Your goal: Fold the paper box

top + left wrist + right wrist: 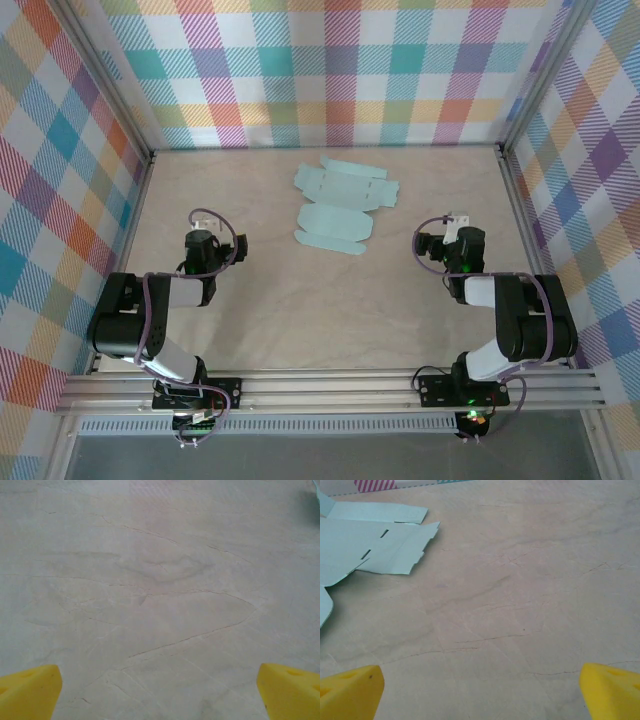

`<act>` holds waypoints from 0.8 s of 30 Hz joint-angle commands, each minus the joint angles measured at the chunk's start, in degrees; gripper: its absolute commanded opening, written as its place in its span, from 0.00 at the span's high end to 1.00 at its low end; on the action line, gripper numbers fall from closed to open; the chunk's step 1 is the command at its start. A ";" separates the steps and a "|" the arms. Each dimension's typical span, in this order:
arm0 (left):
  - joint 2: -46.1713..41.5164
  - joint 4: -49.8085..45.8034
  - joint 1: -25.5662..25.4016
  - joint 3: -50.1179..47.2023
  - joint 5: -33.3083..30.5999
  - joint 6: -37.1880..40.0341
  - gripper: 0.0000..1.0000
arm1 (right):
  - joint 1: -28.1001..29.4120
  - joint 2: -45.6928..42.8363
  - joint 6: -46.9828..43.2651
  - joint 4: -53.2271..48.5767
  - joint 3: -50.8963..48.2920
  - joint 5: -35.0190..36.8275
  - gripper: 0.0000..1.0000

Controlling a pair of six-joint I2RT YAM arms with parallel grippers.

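A: Where was the paper box (341,205)?

B: It lay flat and unfolded on the table (300,320), toward the far side, between the two arms and ahead of them.

A: And the grippers?

B: The left gripper (160,692) and right gripper (480,692) both stood fully spread, yellow fingertips (351,690) wide apart, holding nothing, clear of the box.
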 commanded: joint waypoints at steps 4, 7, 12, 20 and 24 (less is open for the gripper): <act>-0.13 1.72 -0.10 0.54 -0.29 -0.81 0.00 | -0.13 0.47 -1.32 2.29 1.35 -1.13 0.00; -0.11 1.69 -0.07 0.54 -0.34 -0.78 0.00 | -0.15 0.47 -1.28 2.29 1.39 -1.13 0.00; -0.13 1.69 -0.08 0.54 -0.28 -0.77 0.00 | -0.12 0.47 -1.30 2.29 1.39 -1.13 0.00; -0.06 1.76 -0.10 0.54 -0.34 -0.76 0.00 | -0.15 0.47 -1.23 2.25 1.39 -1.13 0.00; -0.13 1.78 -0.07 0.54 -0.30 -0.73 0.00 | -0.12 0.09 -1.41 2.86 1.00 -1.38 0.00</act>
